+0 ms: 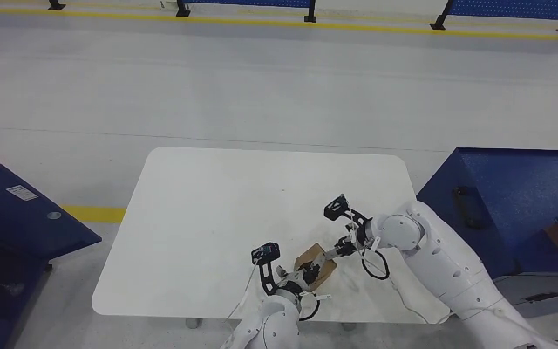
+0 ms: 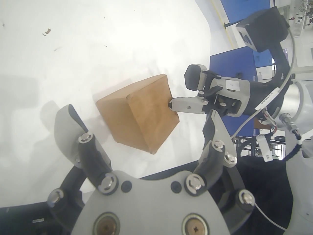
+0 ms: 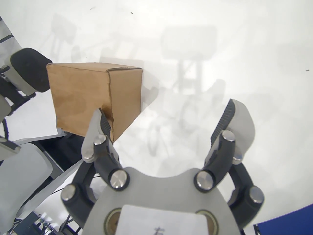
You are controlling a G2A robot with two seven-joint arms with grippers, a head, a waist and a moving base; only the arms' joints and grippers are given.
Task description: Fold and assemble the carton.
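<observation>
A white table with rounded corners stands beside a blue boxy cabinet. Near the table's front edge sits a brown cardboard carton, closed into a cube, with one upright edge creased. The right gripper has its fingers spread, one fingertip touching that creased edge. The left gripper is also spread, with the carton just beyond its fingers. Small brown scraps lie farther out.

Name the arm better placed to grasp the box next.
Left, probably: the box lies between the open fingers of the left gripper. The right gripper, also open, only touches one edge with a single fingertip.
</observation>
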